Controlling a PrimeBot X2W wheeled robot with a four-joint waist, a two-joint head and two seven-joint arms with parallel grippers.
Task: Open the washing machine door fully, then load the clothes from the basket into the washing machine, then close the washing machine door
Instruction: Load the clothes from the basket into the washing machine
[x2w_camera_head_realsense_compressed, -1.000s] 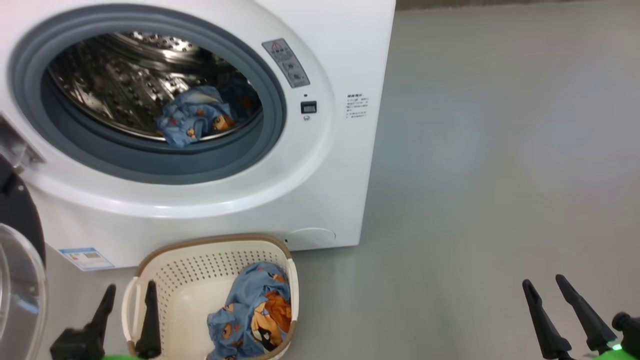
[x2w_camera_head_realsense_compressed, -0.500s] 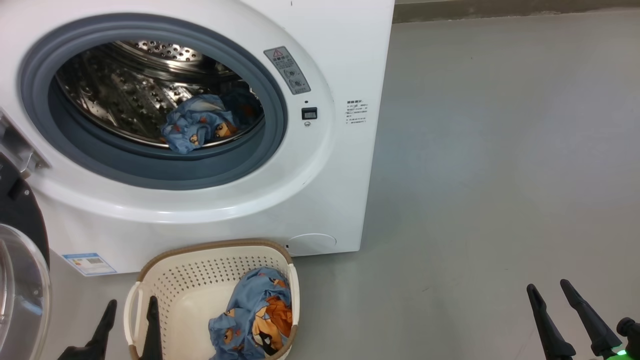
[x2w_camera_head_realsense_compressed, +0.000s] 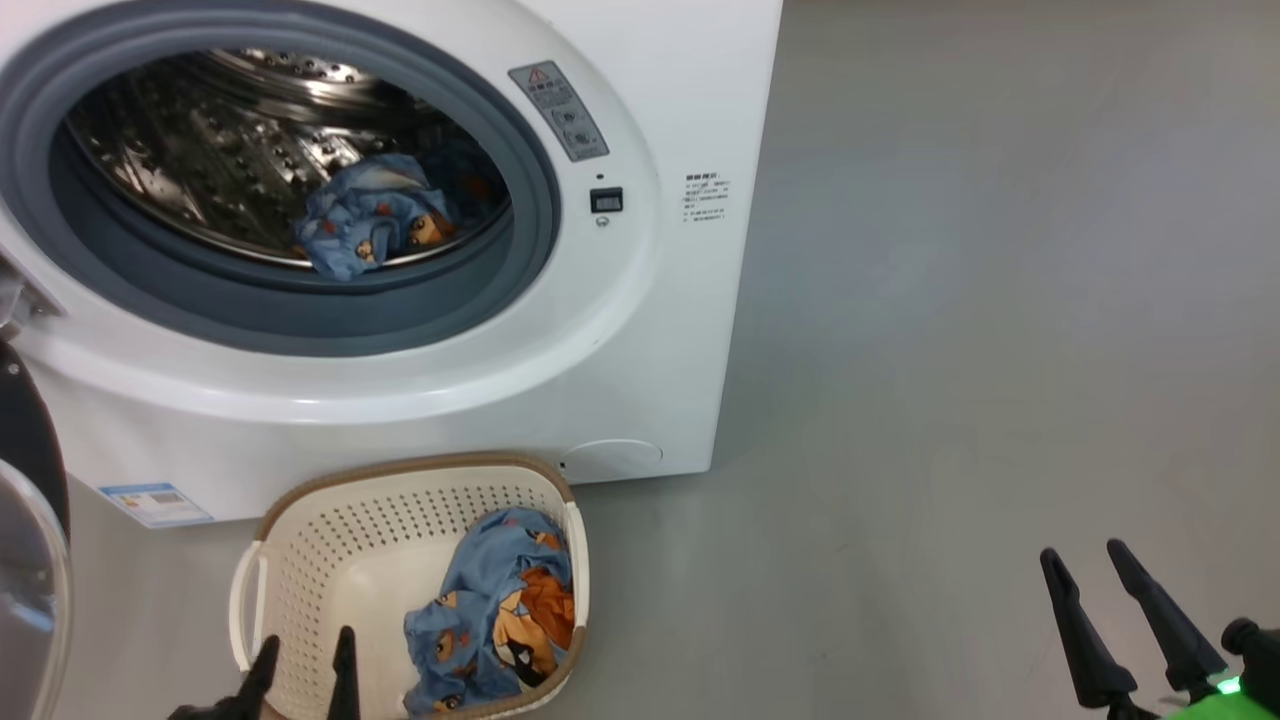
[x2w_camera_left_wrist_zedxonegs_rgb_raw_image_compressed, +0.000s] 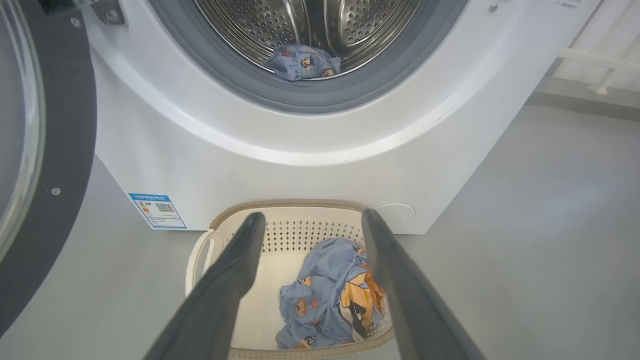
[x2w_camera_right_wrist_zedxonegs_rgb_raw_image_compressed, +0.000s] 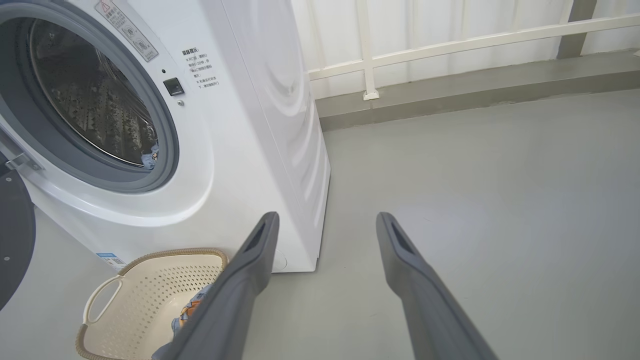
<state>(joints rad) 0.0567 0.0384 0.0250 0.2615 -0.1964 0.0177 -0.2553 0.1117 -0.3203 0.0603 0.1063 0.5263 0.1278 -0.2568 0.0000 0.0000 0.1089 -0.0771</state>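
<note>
The white washing machine (x2w_camera_head_realsense_compressed: 640, 330) stands with its door (x2w_camera_left_wrist_zedxonegs_rgb_raw_image_compressed: 65, 150) swung open at the left; the black rim and glass bowl show at the head view's left edge (x2w_camera_head_realsense_compressed: 25, 560). One blue printed bundle (x2w_camera_head_realsense_compressed: 365, 215) lies in the steel drum (x2w_camera_left_wrist_zedxonegs_rgb_raw_image_compressed: 302, 61). The other bundle (x2w_camera_head_realsense_compressed: 495, 615) lies in the cream basket (x2w_camera_head_realsense_compressed: 300, 560) on the floor before the machine. My left gripper (x2w_camera_head_realsense_compressed: 305, 655) is open above the basket's near left part; in its wrist view the gripper (x2w_camera_left_wrist_zedxonegs_rgb_raw_image_compressed: 310, 220) frames the bundle (x2w_camera_left_wrist_zedxonegs_rgb_raw_image_compressed: 325, 295). My right gripper (x2w_camera_head_realsense_compressed: 1085, 560) is open over bare floor at the lower right.
Grey floor (x2w_camera_head_realsense_compressed: 1000, 300) stretches to the right of the machine. A white railing (x2w_camera_right_wrist_zedxonegs_rgb_raw_image_compressed: 450, 47) and a low kerb run along the back. A blue label sticker (x2w_camera_head_realsense_compressed: 155, 503) sits low on the machine's front.
The head camera has shifted, moving the whole picture. My left gripper now sits further right, over the basket's inside instead of straddling its left handle. The right gripper keeps its place.
</note>
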